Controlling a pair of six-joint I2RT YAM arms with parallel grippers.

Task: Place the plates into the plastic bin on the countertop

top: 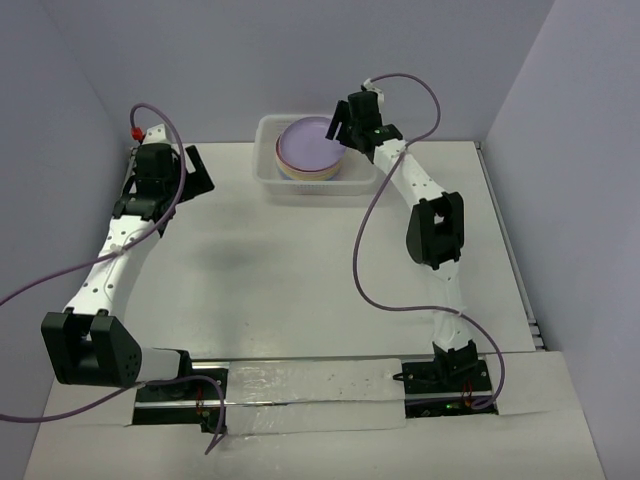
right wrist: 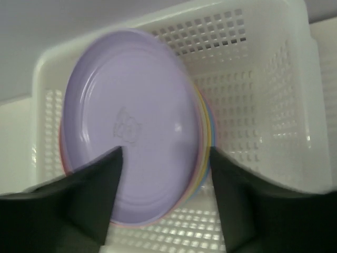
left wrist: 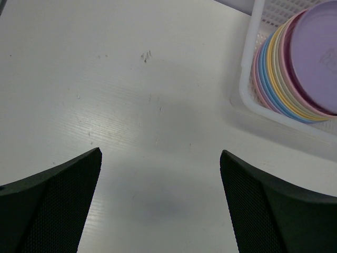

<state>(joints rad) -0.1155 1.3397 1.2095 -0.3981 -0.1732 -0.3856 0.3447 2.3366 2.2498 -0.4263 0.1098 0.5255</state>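
Note:
A stack of several pastel plates [top: 310, 148] with a lavender plate on top sits slightly left of centre in the translucent white plastic bin [top: 268, 178] at the back of the white countertop [top: 300, 270]. The stack leans in the bin in the right wrist view [right wrist: 131, 168] and the left wrist view [left wrist: 303, 68]. My right gripper [top: 345, 130] hovers over the bin's right side, open and empty, its fingers [right wrist: 79, 195] spread above the lavender plate. My left gripper [top: 196, 170] is open and empty over bare countertop left of the bin [left wrist: 247, 79].
Pale lavender-grey walls [top: 80, 150] enclose the countertop on the left, back and right. The bin's far right part [right wrist: 253, 105] holds nothing. Purple cables [top: 365, 250] loop from both arms over the surface.

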